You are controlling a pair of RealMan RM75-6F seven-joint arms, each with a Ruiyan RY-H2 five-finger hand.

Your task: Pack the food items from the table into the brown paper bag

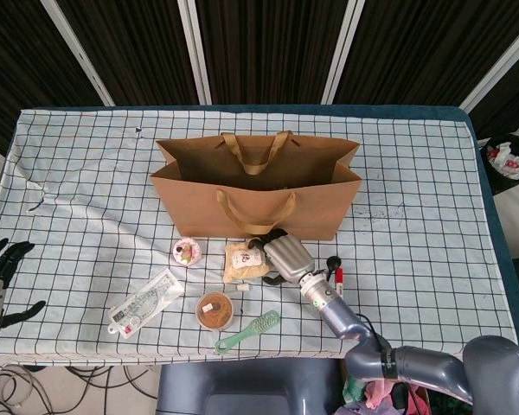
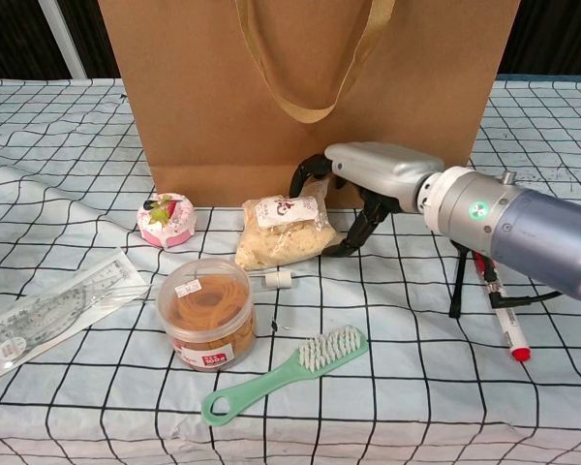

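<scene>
Standing open near the middle of the grid-patterned tablecloth [image 1: 86, 173] in the head view is the brown paper bag [image 1: 258, 212], a stiff rectangular sack with flat ribbon handles. Just in front of it lie a small round pink cake with fruit on top and a crinkled clear snack packet [image 1: 246, 261] of pale crumbly food. The right hand [image 1: 281, 258], grey shell with black fingers, reaches over the packet's right edge, fingers apart and curved around it; whether they touch it I cannot tell. The left hand [image 1: 0, 277] hovers at the table's left edge, fingers spread, holding nothing.

From the chest view, the right hand [image 2: 363, 189] arches beside the snack packet [image 2: 286, 231], one finger [image 2: 300, 176] curled above it and another low by its right edge. A clear cylindrical jar [image 2: 206, 313] of tan loops, a green plastic brush [image 2: 286, 373], a flat packaged ruler set [image 2: 44, 315] and a red-capped marker [image 2: 499, 310] lie nearby.
</scene>
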